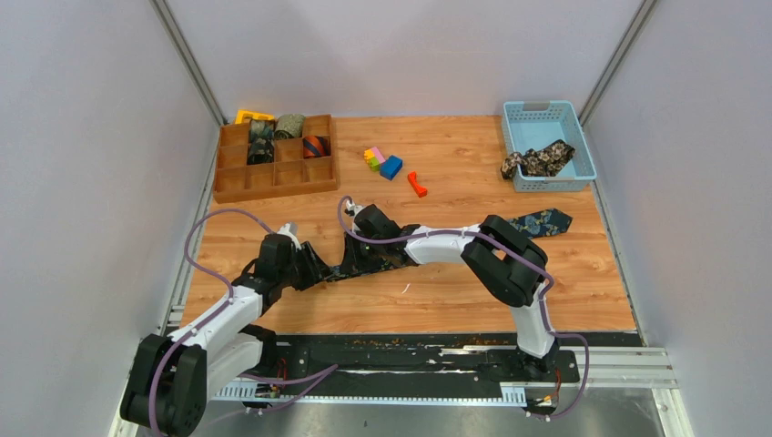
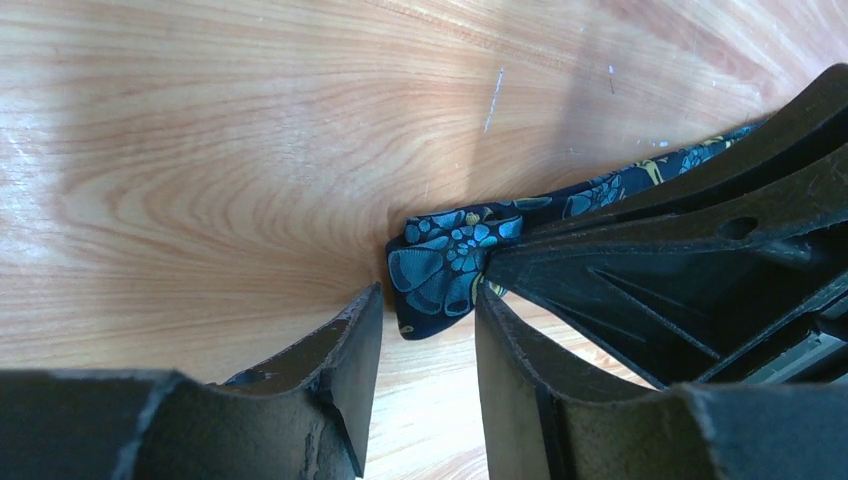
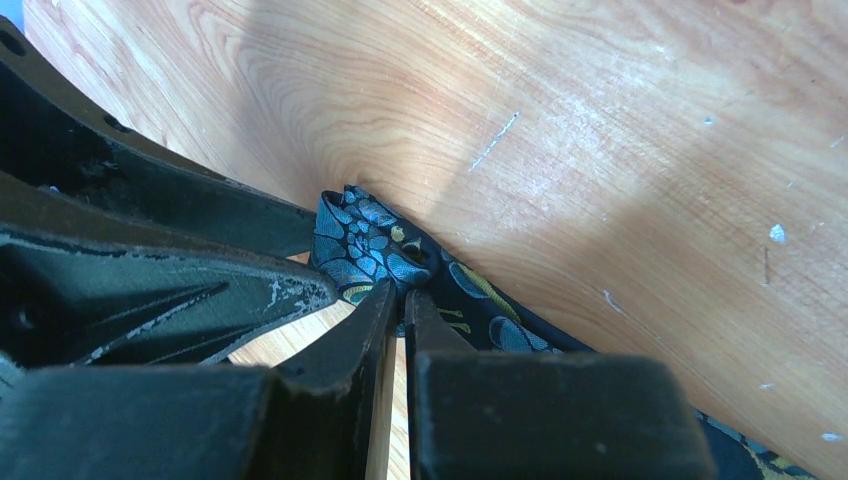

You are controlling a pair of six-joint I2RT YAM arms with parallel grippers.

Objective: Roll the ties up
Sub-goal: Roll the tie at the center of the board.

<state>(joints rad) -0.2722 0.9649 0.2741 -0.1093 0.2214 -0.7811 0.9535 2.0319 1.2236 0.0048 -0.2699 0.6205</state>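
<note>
A navy tie with gold-teal paisley [image 1: 543, 221] lies across the table, its wide end at the right and most of its length hidden under my right arm. My right gripper [image 1: 357, 259] is shut on the tie's narrow folded end [image 3: 365, 245], pinching it at the fingertips [image 3: 402, 290]. My left gripper [image 1: 320, 266] faces it from the left with its jaws open. The folded end [image 2: 440, 268] sits just at the gap between my left fingertips [image 2: 428, 300], untouched by them. A black-tan floral tie [image 1: 537, 160] lies in the blue basket [image 1: 573, 177].
A wooden compartment tray [image 1: 273, 177] at the back left holds several rolled ties [image 1: 289, 126]. Small coloured plastic blocks [image 1: 391, 167] and a red piece [image 1: 417, 184] lie at the back middle. A yellow object [image 1: 253, 116] sits behind the tray.
</note>
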